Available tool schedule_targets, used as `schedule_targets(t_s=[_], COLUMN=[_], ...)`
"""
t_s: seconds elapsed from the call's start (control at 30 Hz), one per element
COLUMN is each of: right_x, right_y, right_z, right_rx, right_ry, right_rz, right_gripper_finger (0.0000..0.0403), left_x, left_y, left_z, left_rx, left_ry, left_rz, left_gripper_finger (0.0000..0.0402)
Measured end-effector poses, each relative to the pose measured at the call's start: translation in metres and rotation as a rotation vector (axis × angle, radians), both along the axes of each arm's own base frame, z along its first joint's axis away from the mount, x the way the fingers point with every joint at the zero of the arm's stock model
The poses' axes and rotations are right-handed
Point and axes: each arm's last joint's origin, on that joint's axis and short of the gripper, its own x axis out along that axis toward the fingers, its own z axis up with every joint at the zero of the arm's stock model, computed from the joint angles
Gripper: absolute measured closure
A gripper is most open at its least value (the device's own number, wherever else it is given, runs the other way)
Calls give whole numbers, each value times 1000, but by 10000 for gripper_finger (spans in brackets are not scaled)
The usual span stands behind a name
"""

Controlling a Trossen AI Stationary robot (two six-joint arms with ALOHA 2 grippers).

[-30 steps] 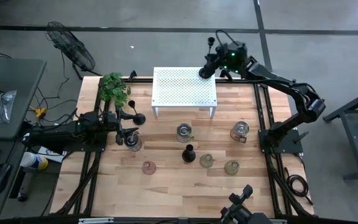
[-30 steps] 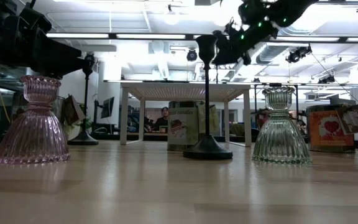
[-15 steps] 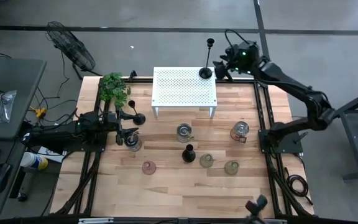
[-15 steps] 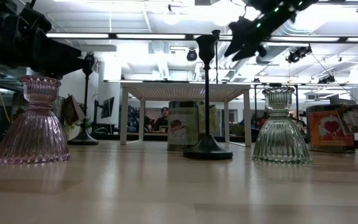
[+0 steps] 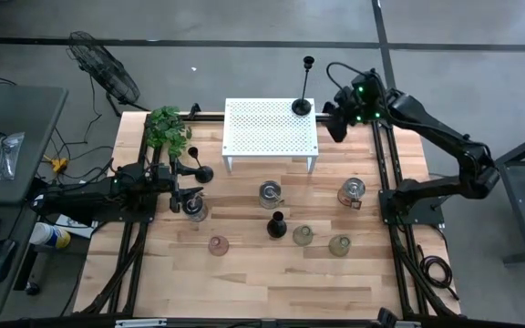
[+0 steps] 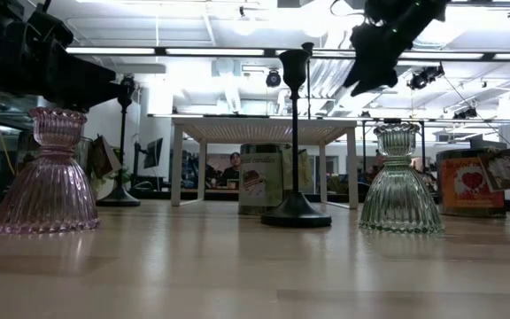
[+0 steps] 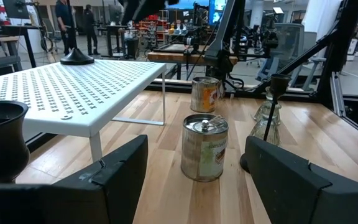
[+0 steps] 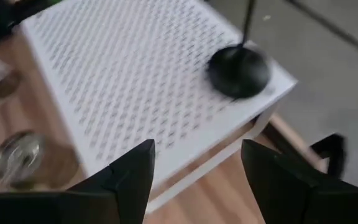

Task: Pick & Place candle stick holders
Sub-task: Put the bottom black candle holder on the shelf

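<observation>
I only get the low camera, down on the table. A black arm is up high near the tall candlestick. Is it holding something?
Observer: No. The right gripper is open and empty, just off the right side of the white shelf.
Operator: Is anything on top of that shelf? I see it edge-on.
Observer: Yes. One black candlestick stands upright on its back right corner.
Operator: Where's the other arm?
Observer: The left gripper is open and empty too, well above the table's left side, facing a tin can.
</observation>
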Motion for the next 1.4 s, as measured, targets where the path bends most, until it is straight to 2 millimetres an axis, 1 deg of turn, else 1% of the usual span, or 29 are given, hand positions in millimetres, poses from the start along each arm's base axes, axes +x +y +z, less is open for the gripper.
schedule_targets(t_s=[0.13,0.23,0.37,0.53,0.73,0.93,1.07,1.33,1.4], right_x=[-9,-16,-16,-10,8,22,26,23,24], right_y=[11,20,36,58,87,117,133,159,167], right_z=[-17,-21,-28,-40,-56,-62,-69,-104,-112], right_rx=[4,-9,-23,-22,-4,-49,-60,-29,-44], right_ry=[-6,-67,-160,-168,-181,-186,-192,-161,-190], right_rz=[40,80,176,276,385,503,579,691,725], right_gripper_finger=[172,172,172,172,172,172,172,172,172], left_x=[0,0,0,0,0,0,0,0,0], left_y=[0,0,0,0,0,0,0,0,0], left_z=[0,0,0,0,0,0,0,0,0], left_rx=[0,0,0,0,0,0,0,0,0], left_ry=[0,0,0,0,0,0,0,0,0], left_rz=[0,0,0,0,0,0,1,1,1], left_gripper_finger=[137,137,137,137,137,137,137,137,137])
